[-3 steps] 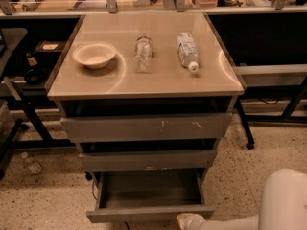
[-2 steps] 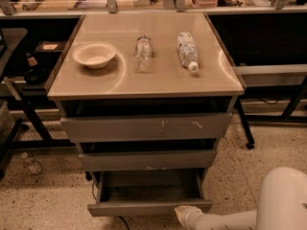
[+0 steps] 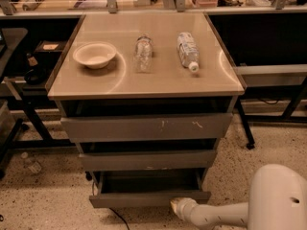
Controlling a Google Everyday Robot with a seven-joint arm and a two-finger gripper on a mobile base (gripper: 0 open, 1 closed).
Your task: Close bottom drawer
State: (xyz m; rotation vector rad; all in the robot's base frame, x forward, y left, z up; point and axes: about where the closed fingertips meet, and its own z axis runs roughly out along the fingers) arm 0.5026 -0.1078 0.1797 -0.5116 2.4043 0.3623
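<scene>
Nearest to me, at the bottom right, is the rounded white arm, reaching left along the floor. Its tip, the gripper, sits at the lower right of the bottom drawer's front and looks to be touching it or just beside it. I cannot tell whether the gripper is spread or closed, and I see nothing held in it.

The bottom drawer is the lowest and narrowest of the three. It stands partly pulled out, with its dark shallow inside showing behind a plain grey front. I judge it to be a stiff metal tray, light and apparently empty, that should slide on its runners with little force. It needs no grasp, only a flat push on the front panel. I would push nearer the middle than the right end, since an off-centre shove could skew it and make it bind.

Above it sits the middle drawer, then the wide top drawer with its white scratches. Both sit slightly proud of the cabinet.

Farther back, the surface carries a bowl on the left, a clear bottle lying in the middle and a labelled bottle lying to the right, all well apart.
</scene>
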